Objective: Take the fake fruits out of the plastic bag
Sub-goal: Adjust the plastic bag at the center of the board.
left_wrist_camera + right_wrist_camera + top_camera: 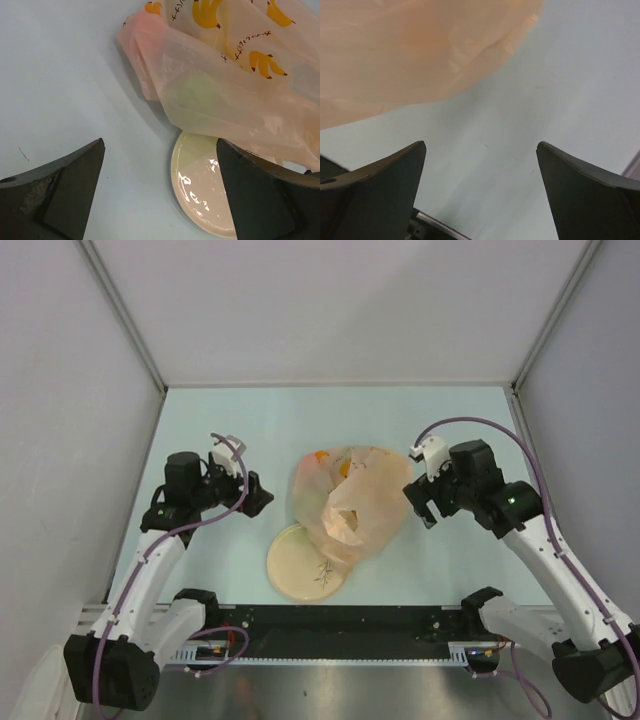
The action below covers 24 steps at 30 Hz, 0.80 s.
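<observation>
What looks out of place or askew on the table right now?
The plastic bag lies crumpled and drapes over the far right part of the plate, hiding it there. Nothing looks spilled or broken.

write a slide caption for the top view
The bag lies partly over the plate, flanked by the open left gripper and right gripper.

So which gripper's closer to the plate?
Left. The left gripper hangs open just beyond the plate on its left, with bare table between. The right gripper is farther off, to the plate's right, at the bag's far edge.
</observation>
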Tool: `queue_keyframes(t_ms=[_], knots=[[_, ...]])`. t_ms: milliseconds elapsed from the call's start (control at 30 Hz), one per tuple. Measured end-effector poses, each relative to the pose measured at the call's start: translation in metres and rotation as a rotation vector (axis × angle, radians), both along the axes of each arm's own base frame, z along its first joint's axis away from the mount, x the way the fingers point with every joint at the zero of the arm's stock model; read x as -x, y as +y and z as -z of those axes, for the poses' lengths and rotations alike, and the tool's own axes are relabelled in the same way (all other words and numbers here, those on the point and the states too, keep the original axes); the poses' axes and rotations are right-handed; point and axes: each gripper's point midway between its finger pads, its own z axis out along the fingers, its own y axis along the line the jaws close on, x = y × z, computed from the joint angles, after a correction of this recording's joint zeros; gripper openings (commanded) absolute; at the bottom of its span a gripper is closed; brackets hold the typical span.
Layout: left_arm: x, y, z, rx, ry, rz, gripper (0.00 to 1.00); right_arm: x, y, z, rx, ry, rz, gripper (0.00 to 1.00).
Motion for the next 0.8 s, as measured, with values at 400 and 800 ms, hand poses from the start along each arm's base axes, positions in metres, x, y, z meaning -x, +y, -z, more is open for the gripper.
queue_keyframes(t_ms=[400, 800], knots=[[0.011, 0.02, 0.033, 0.113, 0.135, -0.227, 1.0, 0.077, 0.139, -0.081, -0.278, 0.08, -0.671, 0.87], [0.004, 0.043, 0.011, 0.198, 0.084, -0.372, 1.0, 0.103, 0.214, -0.016, 0.027, 0.073, -0.795, 0.87]])
